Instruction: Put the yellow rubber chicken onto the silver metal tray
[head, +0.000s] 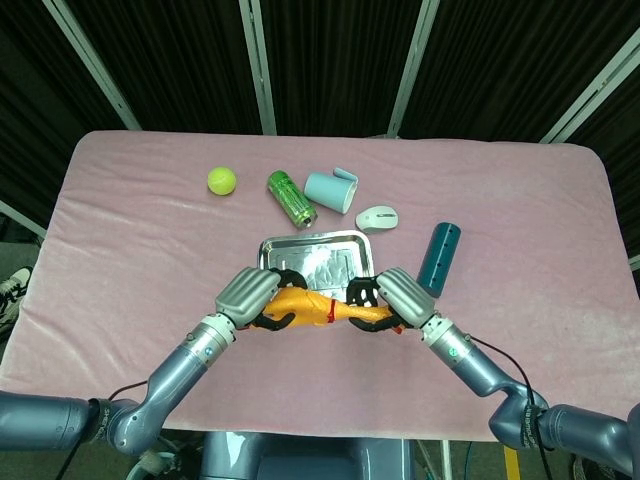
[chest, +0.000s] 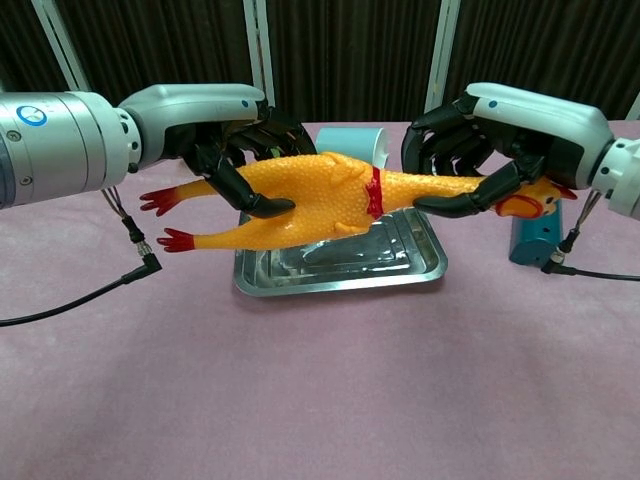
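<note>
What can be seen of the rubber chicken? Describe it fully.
The yellow rubber chicken is long, with a bumpy skin, red feet at its left end, a red band on the neck, and a red-and-yellow head at its right. It hangs roughly level above the silver metal tray, held by the left hand at the body and the right hand at the neck.

A robot test lab: pink-clothed table (head: 140, 240) ringed by black curtains (head: 330, 60) on metal struts (head: 258, 62).

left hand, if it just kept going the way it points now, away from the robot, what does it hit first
Most likely the light-blue mug behind the silver metal tray, which lies just beyond the left hand holding the rubber chicken; the hand is high enough to pass above the tray.
</note>
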